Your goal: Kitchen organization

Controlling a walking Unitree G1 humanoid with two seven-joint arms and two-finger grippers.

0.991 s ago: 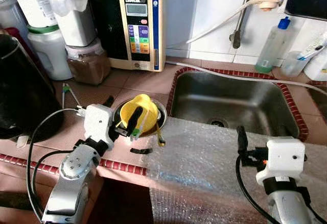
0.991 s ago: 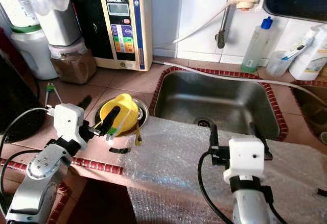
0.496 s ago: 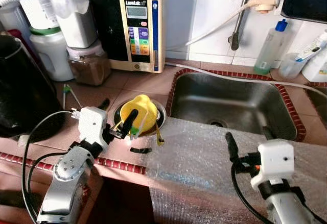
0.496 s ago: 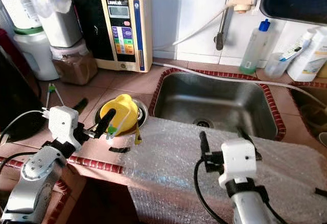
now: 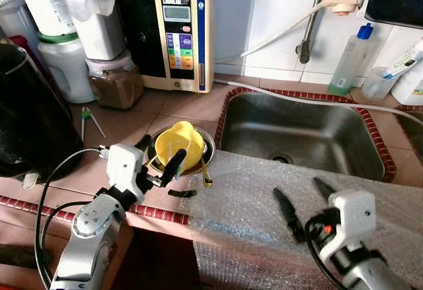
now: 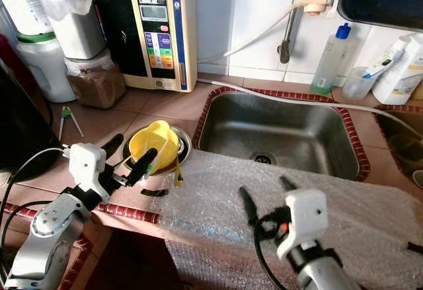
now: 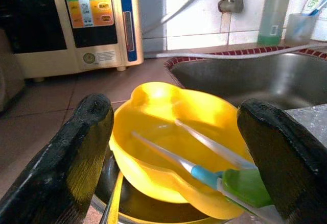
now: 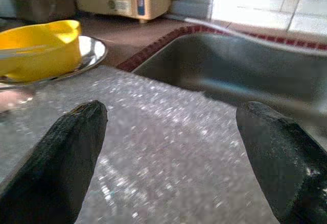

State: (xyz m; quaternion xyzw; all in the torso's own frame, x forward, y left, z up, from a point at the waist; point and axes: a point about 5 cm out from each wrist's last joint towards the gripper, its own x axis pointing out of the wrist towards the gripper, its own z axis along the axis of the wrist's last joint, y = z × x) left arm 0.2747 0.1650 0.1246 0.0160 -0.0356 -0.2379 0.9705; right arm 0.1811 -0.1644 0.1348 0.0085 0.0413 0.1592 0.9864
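Left of the sink (image 5: 301,131), the left gripper (image 5: 160,160) hovered with fingers apart beside the yellow bowl (image 5: 178,146), which sat in a steel dish (image 5: 206,146). In front of the sink, the right gripper (image 5: 304,203) was spread open over bubble wrap (image 5: 244,197).

A yellow plastic bowl (image 5: 178,143) with a pouring lip sits tilted inside a shallow steel dish (image 5: 206,146) on the tiled counter, just left of the sink. Inside the bowl lie two pale, thin sticks (image 7: 204,145), crossing toward its near rim; one carries a blue and green end (image 7: 235,183), the joint of a pair of training chopsticks. A slim spoon-like utensil (image 5: 205,174) hangs over the dish's near edge onto the counter
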